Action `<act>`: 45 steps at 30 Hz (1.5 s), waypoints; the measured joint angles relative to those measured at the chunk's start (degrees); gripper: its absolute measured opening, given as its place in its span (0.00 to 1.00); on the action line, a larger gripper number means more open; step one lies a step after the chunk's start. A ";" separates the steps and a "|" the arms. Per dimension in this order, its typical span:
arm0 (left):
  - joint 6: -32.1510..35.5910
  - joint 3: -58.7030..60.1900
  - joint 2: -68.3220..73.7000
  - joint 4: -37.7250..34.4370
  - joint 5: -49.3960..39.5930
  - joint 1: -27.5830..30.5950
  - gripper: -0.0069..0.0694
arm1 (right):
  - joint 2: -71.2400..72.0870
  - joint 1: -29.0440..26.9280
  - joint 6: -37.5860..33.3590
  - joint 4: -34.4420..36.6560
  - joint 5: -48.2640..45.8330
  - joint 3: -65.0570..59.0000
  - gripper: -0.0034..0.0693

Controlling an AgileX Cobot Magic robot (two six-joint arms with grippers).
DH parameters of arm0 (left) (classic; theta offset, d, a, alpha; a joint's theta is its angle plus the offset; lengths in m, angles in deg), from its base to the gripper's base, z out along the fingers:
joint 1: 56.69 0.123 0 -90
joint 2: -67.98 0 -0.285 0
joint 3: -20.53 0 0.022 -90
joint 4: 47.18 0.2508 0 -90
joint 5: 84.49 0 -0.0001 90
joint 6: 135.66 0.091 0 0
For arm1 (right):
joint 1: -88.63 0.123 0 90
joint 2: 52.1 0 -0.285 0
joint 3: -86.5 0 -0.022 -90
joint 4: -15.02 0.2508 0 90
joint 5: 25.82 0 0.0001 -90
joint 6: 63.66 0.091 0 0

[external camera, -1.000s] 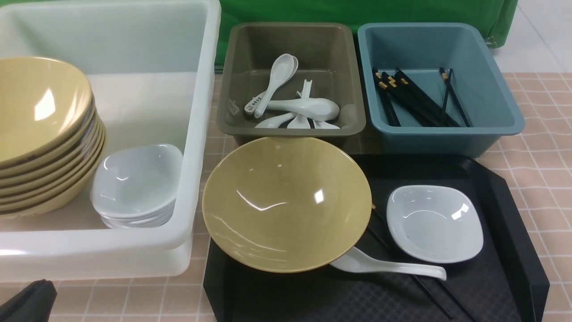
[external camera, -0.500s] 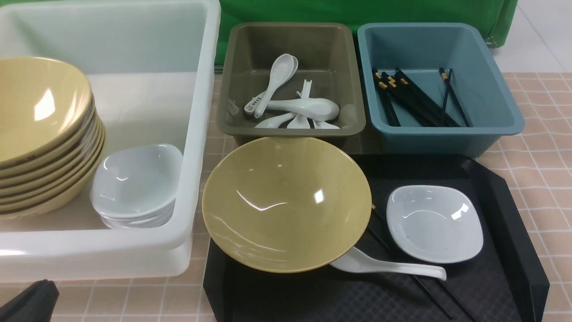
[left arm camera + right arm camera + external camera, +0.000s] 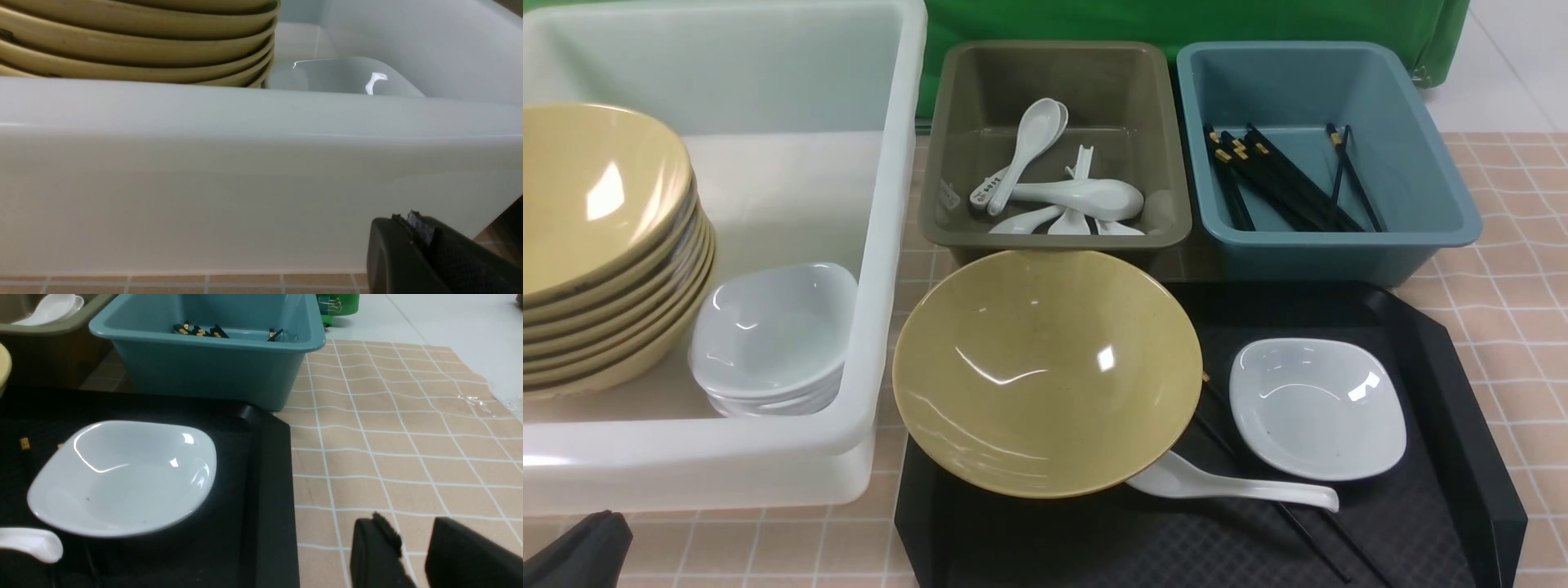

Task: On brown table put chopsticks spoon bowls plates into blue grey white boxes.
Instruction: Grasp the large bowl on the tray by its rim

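The stack of yellow bowls (image 3: 596, 245) and the white box (image 3: 882, 245) run off the front view's left edge. The chopsticks (image 3: 1307, 535) on the black tray (image 3: 1462, 425) go under the spoon (image 3: 1241, 488) and the big yellow bowl (image 3: 1045, 367) (you can't see all of them). Only the tip of the left hand (image 3: 410, 224) shows in its wrist view, and the right hand (image 3: 412, 528) is cut off at the bottom of its own.
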 joint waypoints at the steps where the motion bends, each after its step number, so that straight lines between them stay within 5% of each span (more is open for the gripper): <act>1: 0.00 0.00 0.00 0.00 0.00 0.00 0.08 | 0.00 0.00 0.00 0.00 0.00 0.00 0.37; 8: 0.13 0.00 0.00 0.87 0.65 0.00 0.08 | 0.00 0.00 0.00 0.00 0.00 0.00 0.37; 13: 0.18 0.07 0.00 2.62 10.66 0.00 0.08 | 0.00 0.00 0.00 -0.30 1.02 0.00 0.37; 17: 0.23 0.07 0.00 2.80 26.84 0.00 0.08 | 0.00 0.00 0.00 -0.51 11.92 -0.11 0.37; 22: 0.54 0.07 0.00 3.00 46.52 0.00 0.08 | 0.00 0.00 1.52 -0.68 39.53 -0.11 0.37; 29: -2.41 0.07 0.00 2.37 62.65 0.00 0.08 | 0.07 0.00 21.01 -0.76 57.34 -0.11 0.37; 32: -7.18 -3.04 -0.07 1.91 58.81 0.00 0.08 | 0.07 0.00 23.38 -0.76 55.89 0.24 0.36; 38: -9.65 -26.28 10.11 -1.30 32.56 0.00 0.08 | -3.07 0.00 24.20 -0.76 40.96 11.45 0.18; 45: -7.30 -39.81 30.74 -1.35 27.44 -0.59 0.08 | -14.37 0.06 21.72 -1.40 21.90 18.50 0.10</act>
